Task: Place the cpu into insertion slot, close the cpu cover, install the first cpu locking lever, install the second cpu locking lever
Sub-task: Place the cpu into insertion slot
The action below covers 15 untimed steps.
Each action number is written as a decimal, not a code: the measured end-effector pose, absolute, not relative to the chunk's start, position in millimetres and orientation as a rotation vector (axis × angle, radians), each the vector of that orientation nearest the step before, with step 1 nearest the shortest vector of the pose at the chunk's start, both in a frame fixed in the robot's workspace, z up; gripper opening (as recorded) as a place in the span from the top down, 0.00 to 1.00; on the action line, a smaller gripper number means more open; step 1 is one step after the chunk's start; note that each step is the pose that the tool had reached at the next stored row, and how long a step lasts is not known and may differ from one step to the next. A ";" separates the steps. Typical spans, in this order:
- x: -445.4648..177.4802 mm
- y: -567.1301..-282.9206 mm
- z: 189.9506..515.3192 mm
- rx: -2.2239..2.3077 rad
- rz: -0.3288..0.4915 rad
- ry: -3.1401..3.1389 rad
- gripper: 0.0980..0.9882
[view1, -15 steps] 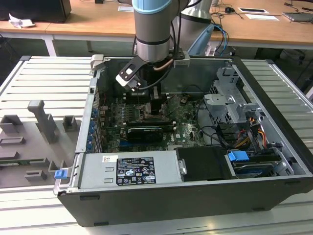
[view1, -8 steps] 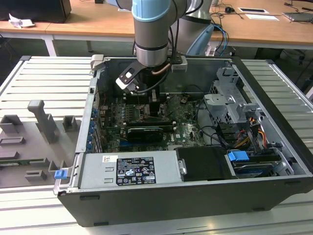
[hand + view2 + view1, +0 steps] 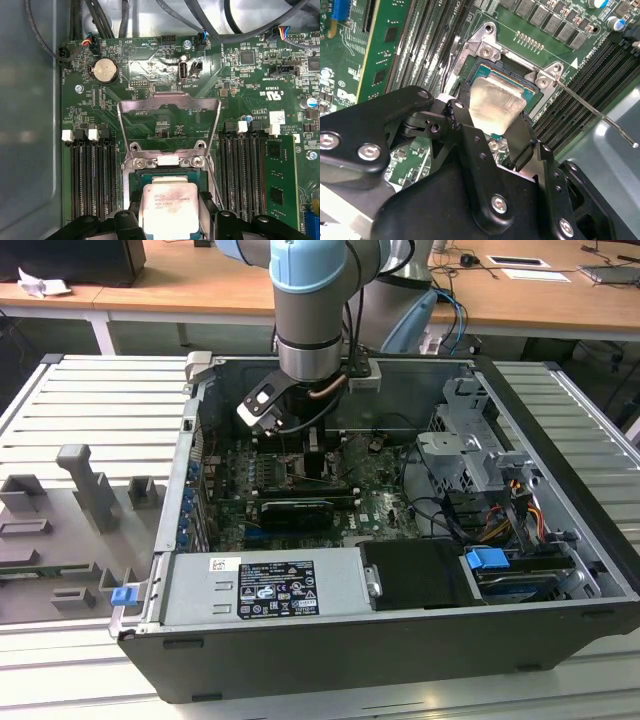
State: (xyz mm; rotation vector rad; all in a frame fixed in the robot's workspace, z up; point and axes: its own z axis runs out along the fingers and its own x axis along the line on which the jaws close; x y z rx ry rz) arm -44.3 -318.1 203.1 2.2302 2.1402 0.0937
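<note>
1. End effector (image 3: 492,122): fingers clamped on two opposite edges of the cpu (image 3: 170,212), which sits at the insertion slot (image 3: 126,190).
2. Cpu judged light, stiff and smooth-faced, with a fragile contact side; best held by the edges only.
3. Farther back: cpu cover (image 3: 169,101) hinged open.
4. Count: one cpu, one slot, one cover, two locking levers (image 3: 590,107) seen, unlatched.

Even bright overhead light; soft glare on cpu (image 3: 497,107) face; case (image 3: 300,670) interior shadowed under arm (image 3: 310,300).
</note>
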 end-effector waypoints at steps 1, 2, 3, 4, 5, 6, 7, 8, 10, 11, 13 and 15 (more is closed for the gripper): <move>-44.3 -318.0 203.0 2.230 0.094 2.140 0.52; -44.3 -318.0 202.9 2.230 0.094 2.140 0.52; -44.3 -318.0 202.9 2.230 0.094 2.140 0.52; -44.3 -318.0 202.9 2.230 0.094 2.140 0.52; -44.3 -318.0 203.0 2.230 0.094 2.140 0.50; -44.3 -318.0 202.9 2.230 0.094 2.140 0.50; -44.3 -318.0 202.9 2.230 0.094 2.140 0.43; -44.3 -318.0 203.0 2.230 0.094 2.140 0.43; -44.3 -318.0 203.0 2.230 0.094 2.140 0.43; -44.2 -317.9 203.1 2.230 0.094 2.140 0.43; -44.3 -318.0 204.1 2.230 0.094 2.140 0.43; -44.3 -318.0 206.7 2.230 0.094 2.140 0.43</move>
